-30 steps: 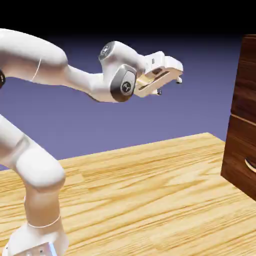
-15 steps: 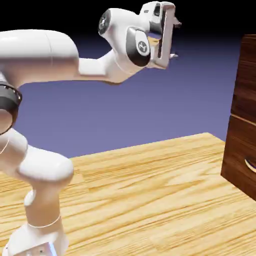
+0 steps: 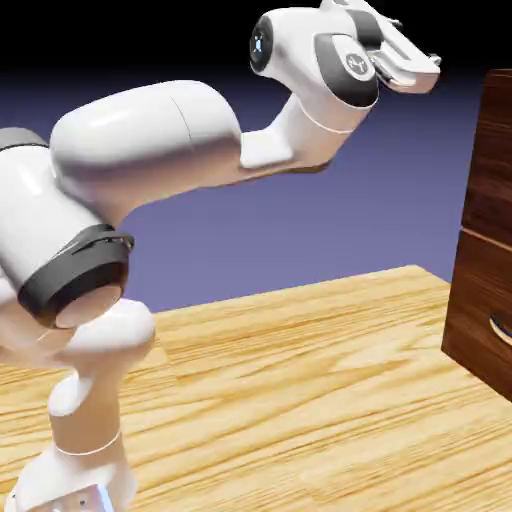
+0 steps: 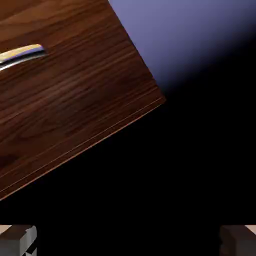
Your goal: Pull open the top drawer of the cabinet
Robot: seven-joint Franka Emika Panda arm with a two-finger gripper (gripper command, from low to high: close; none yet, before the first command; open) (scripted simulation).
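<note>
While our gripper (image 3: 418,70) hangs spread and empty, well apart from the top drawer (image 4: 75,85), we risk missing its silver handle (image 4: 20,54) if the rolled approach isn't corrected.

The cabinet (image 3: 488,230) is cut off by the right edge of the exterior view; only a narrow strip of its front shows. The lower handle (image 3: 499,330) appears there as a short curved fragment. The top drawer's handle is outside that view. In the hand view, the top drawer (image 4: 75,90) runs off the top and left edges, and its handle (image 4: 22,54) is cut off at the left edge. The fingertips (image 4: 17,239) are cropped by the bottom edge.
</note>
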